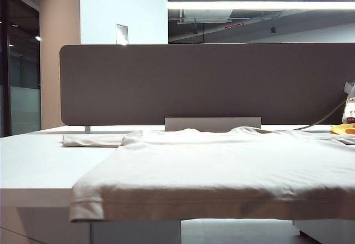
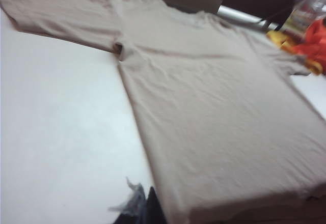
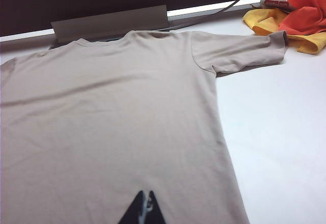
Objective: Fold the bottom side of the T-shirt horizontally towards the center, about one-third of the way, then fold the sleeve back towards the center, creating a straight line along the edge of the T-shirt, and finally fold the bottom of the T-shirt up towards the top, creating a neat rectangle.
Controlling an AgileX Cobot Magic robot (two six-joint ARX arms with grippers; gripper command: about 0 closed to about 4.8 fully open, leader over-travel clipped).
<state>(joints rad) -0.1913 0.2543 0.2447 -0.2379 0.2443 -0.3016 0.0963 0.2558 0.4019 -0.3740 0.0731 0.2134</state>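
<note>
The light beige T-shirt (image 1: pixel 222 161) lies flat and spread out on the white desk (image 1: pixel 33 166), collar toward the partition. The bottom of the T-shirt (image 1: pixel 211 208) hangs over the desk's front edge. One sleeve (image 1: pixel 91 140) lies stretched out at the far left. Neither gripper shows in the exterior view. My left gripper (image 2: pixel 145 204) is shut and empty, hovering over bare desk just beside the long side edge of the T-shirt (image 2: pixel 214 117). Shut and empty too, my right gripper (image 3: pixel 145 198) hangs above the body of the T-shirt (image 3: pixel 112 122), and the other sleeve (image 3: pixel 239 51) lies beyond it.
A dark partition panel (image 1: pixel 205 83) closes off the back of the desk, with a grey box (image 1: pixel 212 123) at its foot. Yellow and orange cloths (image 3: pixel 300 15) and a packet lie at the back right corner, close to the sleeve. A cable runs along the partition.
</note>
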